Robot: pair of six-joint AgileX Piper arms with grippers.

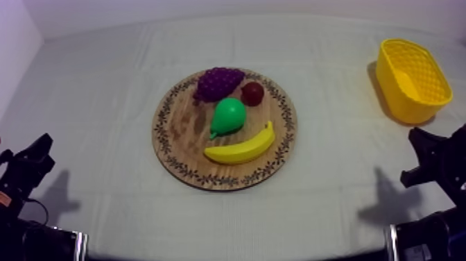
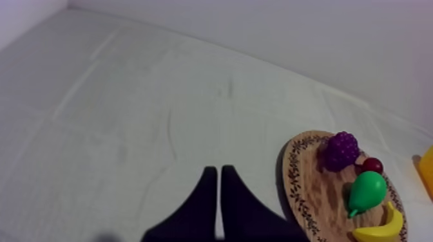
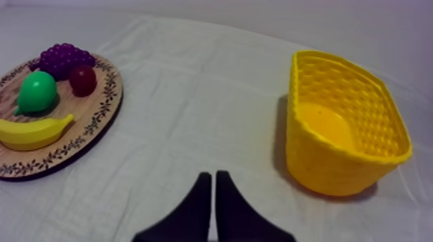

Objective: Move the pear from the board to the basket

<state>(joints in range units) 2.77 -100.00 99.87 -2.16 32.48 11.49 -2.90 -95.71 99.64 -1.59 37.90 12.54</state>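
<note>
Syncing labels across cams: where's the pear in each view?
Top: pear at the board's middle, between grapes and banana.
Left wrist: pear on the board, between grapes and banana.
Right wrist: pear on the board, away from the basket.
Shared landmark: the grapes, beside the pear in every view.

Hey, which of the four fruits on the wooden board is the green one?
The pear, at the middle of the board: it alone is green. The grapes are purple, the small red fruit red, the banana yellow.
</note>
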